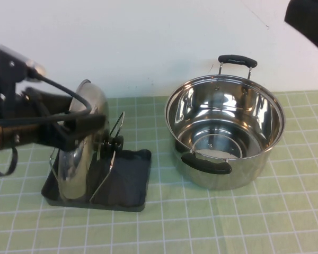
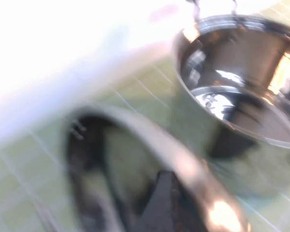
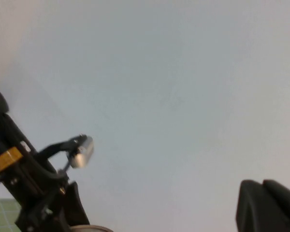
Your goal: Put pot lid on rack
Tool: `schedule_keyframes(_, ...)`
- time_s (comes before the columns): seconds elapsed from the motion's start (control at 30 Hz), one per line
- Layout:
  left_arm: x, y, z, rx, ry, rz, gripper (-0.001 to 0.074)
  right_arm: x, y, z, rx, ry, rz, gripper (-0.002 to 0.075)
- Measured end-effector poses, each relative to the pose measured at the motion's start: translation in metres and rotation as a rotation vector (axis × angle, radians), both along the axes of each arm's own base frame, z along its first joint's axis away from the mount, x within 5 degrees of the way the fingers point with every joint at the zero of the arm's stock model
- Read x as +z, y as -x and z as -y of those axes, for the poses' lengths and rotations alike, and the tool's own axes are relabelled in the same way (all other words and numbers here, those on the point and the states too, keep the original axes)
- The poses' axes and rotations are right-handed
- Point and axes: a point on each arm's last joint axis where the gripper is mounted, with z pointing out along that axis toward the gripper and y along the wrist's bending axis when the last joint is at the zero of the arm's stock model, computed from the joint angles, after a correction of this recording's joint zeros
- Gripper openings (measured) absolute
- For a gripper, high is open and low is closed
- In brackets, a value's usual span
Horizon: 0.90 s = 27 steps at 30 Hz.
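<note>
Lid [image 1: 85, 143] upright in rack [image 1: 130, 182], knob [image 1: 114, 143] toward pot [image 1: 225, 137]; left tool [image 1: 93, 124] on rim, right tool [image 3: 268, 205] raised.

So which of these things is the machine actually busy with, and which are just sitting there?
In use:
- pot lid, standing on edge in the rack
- rack, black tray with wire prongs
- left gripper, at the lid's rim

Just there:
- pot, open, standing apart to the right of the rack
- right gripper, raised away from the table, facing the wall
</note>
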Motion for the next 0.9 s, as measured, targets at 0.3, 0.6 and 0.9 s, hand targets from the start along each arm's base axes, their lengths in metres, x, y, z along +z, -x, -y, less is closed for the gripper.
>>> schedule_keyframes(0.3, 0.060, 0.025, -0.026, 0.275, -0.206, 0.380, 0.0286, 0.003, -0.018, 0.021, -0.365, 0.189, 0.227, 0.0000)
schedule_keyframes(0.6, 0.093, 0.069, -0.106, 1.200, -0.355, 0.307, 0.0010, -0.006, -0.032, 0.092, -1.101, 0.797, -0.069, 0.0000)
schedule_keyframes(0.9, 0.062, 0.108, -0.079, 0.974, -0.140, -0.102, 0.0001, -0.026, 0.028, 0.114, -0.622, 0.640, -0.542, -0.0001)
